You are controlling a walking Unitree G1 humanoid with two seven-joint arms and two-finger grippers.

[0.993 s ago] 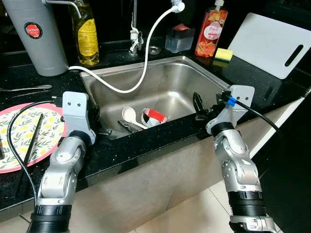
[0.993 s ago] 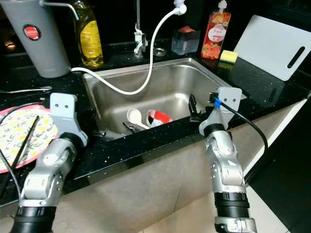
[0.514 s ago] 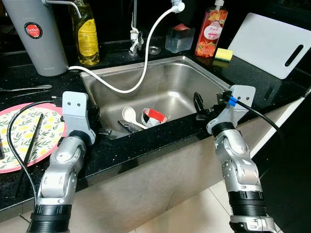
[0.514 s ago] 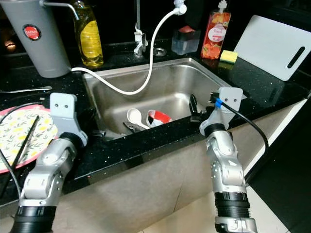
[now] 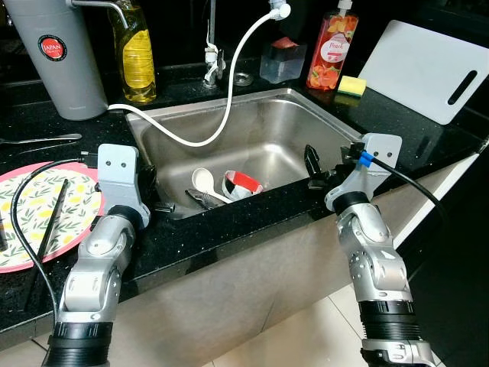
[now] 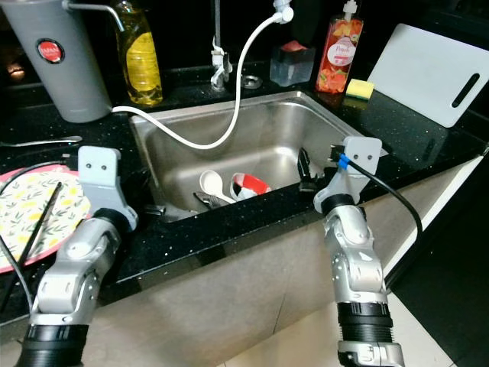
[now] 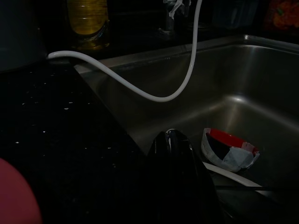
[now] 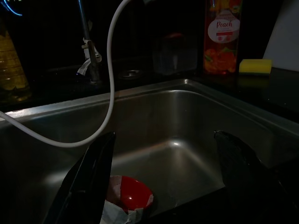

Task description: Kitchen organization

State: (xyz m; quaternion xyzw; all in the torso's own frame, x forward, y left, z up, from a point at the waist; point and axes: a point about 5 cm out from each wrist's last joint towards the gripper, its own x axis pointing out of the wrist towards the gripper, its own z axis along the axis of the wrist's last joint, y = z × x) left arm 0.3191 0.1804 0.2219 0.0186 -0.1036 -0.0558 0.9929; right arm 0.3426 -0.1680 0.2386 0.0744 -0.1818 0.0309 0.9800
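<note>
A red and white bowl [image 5: 243,183] lies tipped in the steel sink [image 5: 306,122], with a white spoon [image 5: 203,180] and a metal utensil [image 5: 197,199] beside it. My left gripper [image 5: 161,206] rests at the sink's front left corner; in the left wrist view its fingers [image 7: 173,163] are pressed together, shut and holding nothing, short of the bowl [image 7: 229,150]. My right gripper [image 5: 313,171] hovers over the sink's front right rim, open, with the bowl [image 8: 131,194] low between its spread fingers [image 8: 93,177]. A pink patterned plate [image 5: 30,218] carrying a dark chopstick [image 5: 52,218] sits on the left counter.
A white hose [image 5: 229,84] droops from the tap into the sink. Along the back stand a grey flask [image 5: 57,53], an oil bottle [image 5: 134,53], a peach soap bottle [image 5: 331,52], a yellow sponge [image 5: 351,85] and a white cutting board [image 5: 428,69]. The black counter edge drops to the floor.
</note>
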